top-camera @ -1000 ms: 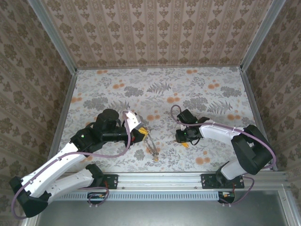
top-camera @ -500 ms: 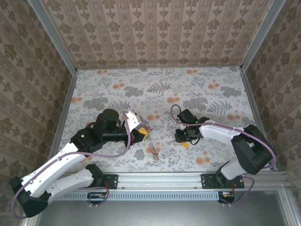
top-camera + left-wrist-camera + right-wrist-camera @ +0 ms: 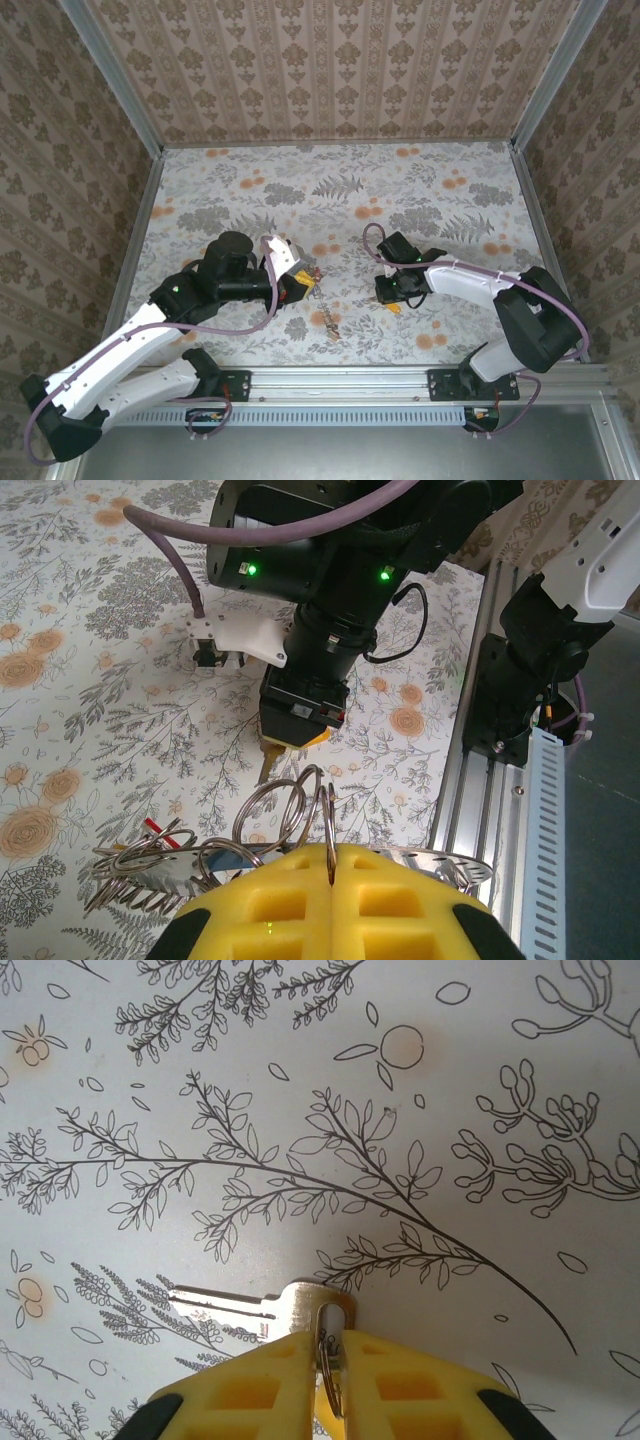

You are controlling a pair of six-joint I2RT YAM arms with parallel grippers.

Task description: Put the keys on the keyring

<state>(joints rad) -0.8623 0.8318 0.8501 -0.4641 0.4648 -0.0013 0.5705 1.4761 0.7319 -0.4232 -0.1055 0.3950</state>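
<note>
While the left jaws pinch the keyring (image 3: 328, 825) tight, with keys (image 3: 150, 870) bunched on it, the right jaws stand part open around the head of a silver key (image 3: 290, 1305), flat on the surface (image 3: 300, 1080), off to the ring's right.

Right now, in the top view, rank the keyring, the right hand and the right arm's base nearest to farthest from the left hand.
1. The keyring: pinched in the left hand, dangling just right of it.
2. The right hand: across to the right, part open over a key.
3. The right arm's base: near-right, farthest off.

Yellow fingers (image 3: 250, 1390), grey floral table (image 3: 470, 1050)
</note>
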